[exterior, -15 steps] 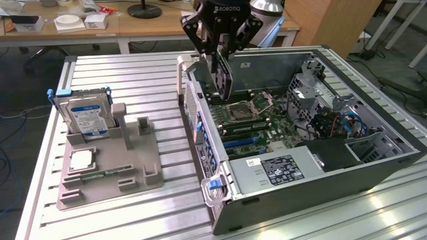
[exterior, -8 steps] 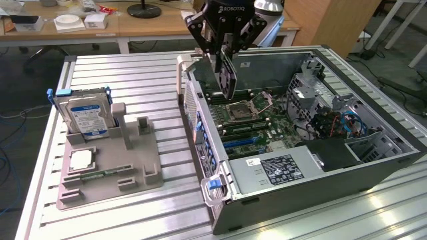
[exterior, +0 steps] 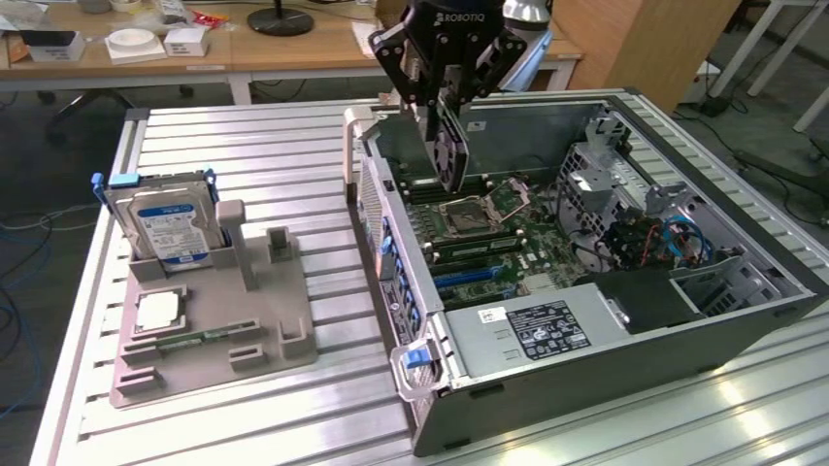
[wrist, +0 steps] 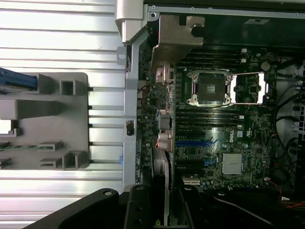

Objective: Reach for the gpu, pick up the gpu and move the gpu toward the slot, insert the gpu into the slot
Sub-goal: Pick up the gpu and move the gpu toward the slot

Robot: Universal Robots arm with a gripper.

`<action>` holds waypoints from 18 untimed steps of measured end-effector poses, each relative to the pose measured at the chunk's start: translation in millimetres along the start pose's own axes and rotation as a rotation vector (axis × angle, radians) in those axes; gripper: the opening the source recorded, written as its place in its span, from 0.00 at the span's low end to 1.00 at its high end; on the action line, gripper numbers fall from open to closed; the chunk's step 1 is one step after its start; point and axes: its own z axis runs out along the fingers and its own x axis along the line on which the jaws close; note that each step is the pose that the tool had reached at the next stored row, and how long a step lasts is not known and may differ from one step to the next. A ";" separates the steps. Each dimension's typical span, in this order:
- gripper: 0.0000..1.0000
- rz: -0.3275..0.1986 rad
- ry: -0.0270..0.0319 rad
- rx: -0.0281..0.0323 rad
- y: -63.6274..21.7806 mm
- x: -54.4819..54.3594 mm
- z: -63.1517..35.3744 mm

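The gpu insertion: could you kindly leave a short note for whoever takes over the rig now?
Gripper: fingers shut on the thin flat dark gpu card.
Gpu: held on edge, above the green motherboard inside the open grey computer case.
Done: reach, pick-up, carry over the case.
Left: insertion; the card is not seated yet.

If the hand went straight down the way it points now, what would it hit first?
The hand is shut on the gpu, which hangs edge-down below it. The card's lower edge would therefore touch first, probably on the motherboard, though the depth is hard to judge.
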 end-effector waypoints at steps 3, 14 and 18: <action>0.27 0.000 0.0000 0.0000 0.0 -2.6 0.1; 0.27 0.000 0.0000 -0.0001 0.0 -11.9 0.5; 0.27 0.000 0.0000 0.0000 -0.1 -15.6 0.6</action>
